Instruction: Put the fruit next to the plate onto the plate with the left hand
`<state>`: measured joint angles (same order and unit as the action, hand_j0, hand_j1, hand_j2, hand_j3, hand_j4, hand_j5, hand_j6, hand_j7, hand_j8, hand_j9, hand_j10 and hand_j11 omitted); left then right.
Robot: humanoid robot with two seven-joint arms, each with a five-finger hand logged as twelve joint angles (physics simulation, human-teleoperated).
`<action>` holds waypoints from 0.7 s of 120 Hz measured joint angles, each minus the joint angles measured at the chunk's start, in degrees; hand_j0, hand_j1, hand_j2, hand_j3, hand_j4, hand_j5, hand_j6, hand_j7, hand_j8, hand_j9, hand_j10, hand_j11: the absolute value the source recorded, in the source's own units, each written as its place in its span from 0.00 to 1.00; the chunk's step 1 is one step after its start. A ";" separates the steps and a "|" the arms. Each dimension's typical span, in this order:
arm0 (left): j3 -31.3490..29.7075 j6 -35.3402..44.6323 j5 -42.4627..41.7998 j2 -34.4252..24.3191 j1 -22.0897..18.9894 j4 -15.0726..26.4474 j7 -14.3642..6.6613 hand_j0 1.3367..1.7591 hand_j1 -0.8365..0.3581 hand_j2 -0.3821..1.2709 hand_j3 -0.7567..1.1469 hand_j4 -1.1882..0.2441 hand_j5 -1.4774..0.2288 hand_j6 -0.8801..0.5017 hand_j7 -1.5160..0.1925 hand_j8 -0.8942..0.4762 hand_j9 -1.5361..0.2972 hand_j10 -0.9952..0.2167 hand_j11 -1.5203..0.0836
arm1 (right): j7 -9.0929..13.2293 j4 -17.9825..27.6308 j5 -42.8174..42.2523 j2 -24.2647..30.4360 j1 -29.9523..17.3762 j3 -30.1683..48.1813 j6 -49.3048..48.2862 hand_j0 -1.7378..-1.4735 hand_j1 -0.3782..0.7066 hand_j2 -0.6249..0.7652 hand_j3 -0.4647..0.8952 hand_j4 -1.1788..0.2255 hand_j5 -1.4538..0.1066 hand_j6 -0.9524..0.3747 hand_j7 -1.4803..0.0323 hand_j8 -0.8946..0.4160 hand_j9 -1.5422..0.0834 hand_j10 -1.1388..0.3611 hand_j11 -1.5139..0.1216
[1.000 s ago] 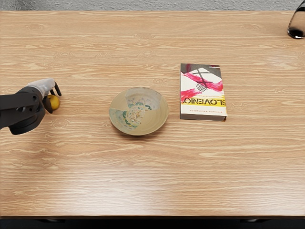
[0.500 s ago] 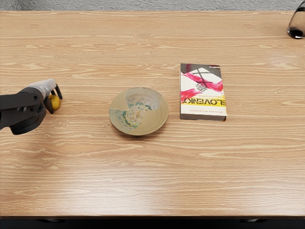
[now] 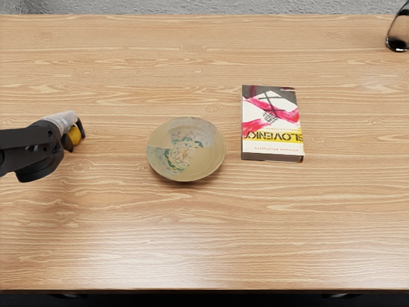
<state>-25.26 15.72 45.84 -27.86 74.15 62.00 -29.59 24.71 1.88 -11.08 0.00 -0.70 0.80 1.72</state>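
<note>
Wooden table (image 3: 204, 230) across the whole view, pale grain running left to right. Near its centre, a shallow ceramic plate (image 3: 185, 150), beige with a mottled green and blue pattern inside, nothing on it. At 3 o'clock from the plate, just beside it but not touching, a book (image 3: 271, 121) lying flat, cover up, white with pink and red brush strokes and a yellow band of lettering. At 9 o'clock from the plate, in from the left edge, a dark arm ending in the left hand (image 3: 59, 128), grey on the back, low over the wood. Fingers (image 3: 79, 132) curled closely around a small yellow fruit (image 3: 75, 135), gripping it, only a sliver of yellow showing at the hand's 3 o'clock side. Fruit thus off the plate, clear bare wood between the two. At 1 o'clock from the book, in the far top corner, a small dark glossy glass object, cut by the frame.
</note>
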 joint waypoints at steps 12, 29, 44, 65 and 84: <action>0.05 -0.40 -0.42 -0.34 0.50 0.21 0.13 0.78 0.40 0.24 0.57 0.43 0.30 0.49 0.28 0.42 0.30 0.22 0.34 | 0.04 0.01 0.01 0.00 0.00 0.00 0.01 0.30 0.03 0.45 0.34 0.84 0.93 0.72 0.98 0.68 0.95 0.76 0.93; 0.56 -0.55 -0.67 -0.65 1.24 0.37 0.36 0.76 0.46 0.36 0.33 0.35 0.31 0.36 0.29 0.34 0.30 0.21 0.34 | 0.03 0.00 0.01 0.00 0.00 0.00 -0.01 0.30 0.03 0.45 0.34 0.84 0.93 0.72 0.98 0.68 0.95 0.76 0.93; 1.06 -0.64 -1.05 -0.70 2.49 0.60 0.45 0.75 0.43 0.42 0.36 0.36 0.30 0.36 0.29 0.34 0.29 0.22 0.33 | 0.00 0.00 0.00 0.00 0.00 0.00 -0.01 0.30 0.03 0.45 0.34 0.84 0.93 0.72 0.98 0.68 0.95 0.76 0.93; 2.11 -0.69 -1.42 -1.53 4.48 2.79 0.46 0.75 0.44 0.41 0.38 0.37 0.29 0.36 0.30 0.34 0.29 0.22 0.32 | 0.04 0.01 0.01 0.00 0.00 0.00 0.00 0.30 0.03 0.45 0.34 0.84 0.93 0.72 0.98 0.68 0.95 0.76 0.93; 4.28 -1.59 -2.34 -1.76 5.74 5.50 0.39 0.75 0.44 0.39 0.39 0.37 0.29 0.35 0.30 0.35 0.29 0.22 0.32 | 0.01 0.02 0.00 0.00 0.00 0.00 -0.01 0.30 0.03 0.45 0.34 0.84 0.93 0.72 0.98 0.68 0.95 0.76 0.93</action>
<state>-20.98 14.13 43.51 -29.62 79.89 67.50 -29.20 24.73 1.91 -11.08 0.00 -0.70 0.80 1.71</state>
